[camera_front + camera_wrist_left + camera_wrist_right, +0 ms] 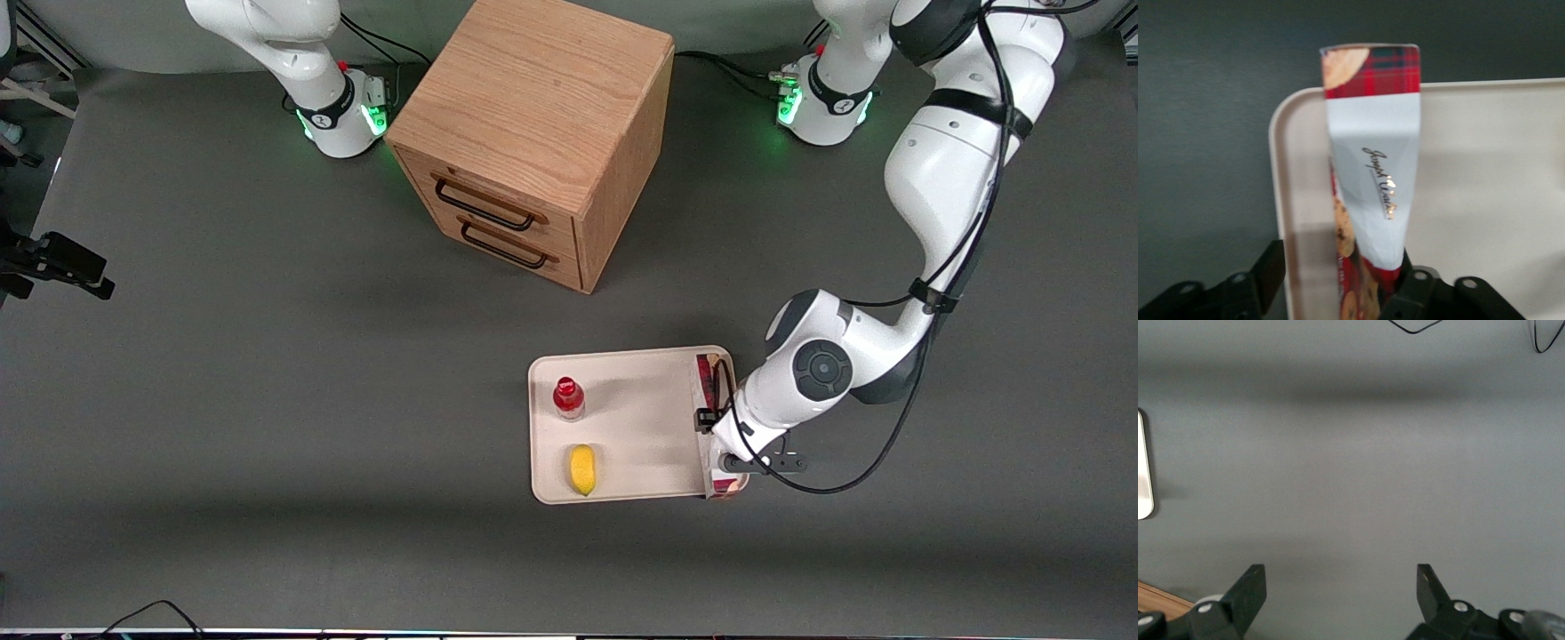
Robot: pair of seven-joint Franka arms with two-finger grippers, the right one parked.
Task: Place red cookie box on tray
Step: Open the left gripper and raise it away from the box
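- Over the tray's (622, 427) edge toward the working arm, our claw (717, 440) appears open around the red cookie box (709, 378), which stands on a long thin edge along the rim.
- We should leave it inside that rim, well apart from the bottle (569, 397) and lemon (582, 468), and back away.

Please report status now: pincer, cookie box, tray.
Pincer over tray edge, around red cookie box. Box on edge inside rim. Bottle, lemon apart from it.
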